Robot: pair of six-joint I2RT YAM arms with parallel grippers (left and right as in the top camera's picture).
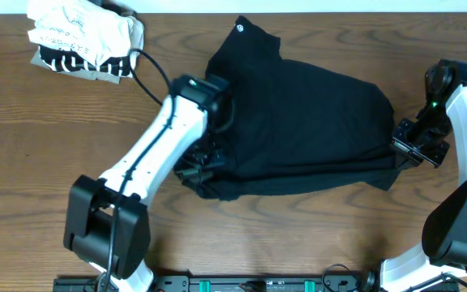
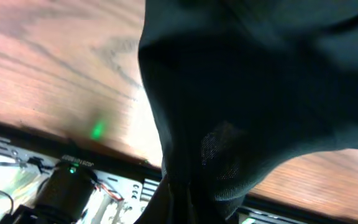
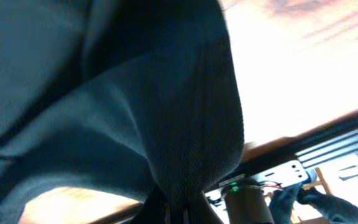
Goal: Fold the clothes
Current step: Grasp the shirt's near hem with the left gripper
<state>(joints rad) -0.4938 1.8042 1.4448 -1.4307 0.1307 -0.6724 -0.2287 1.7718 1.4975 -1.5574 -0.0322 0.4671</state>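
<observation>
Two hands hold our black shirt [image 1: 298,130] bunched mid-tabletop [image 1: 23,122]: left hand [image 1: 197,172] pinches its near-left edge, right hand [image 1: 402,152] its right corner. Both grips look thin, so pulling unevenly could slip fabric free or skew the fold.

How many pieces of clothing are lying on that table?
At least 3: a black shirt in the middle, pinched by the left gripper and right gripper, and a stack of folded clothes at the far left corner. Layers beneath may hide more.
</observation>
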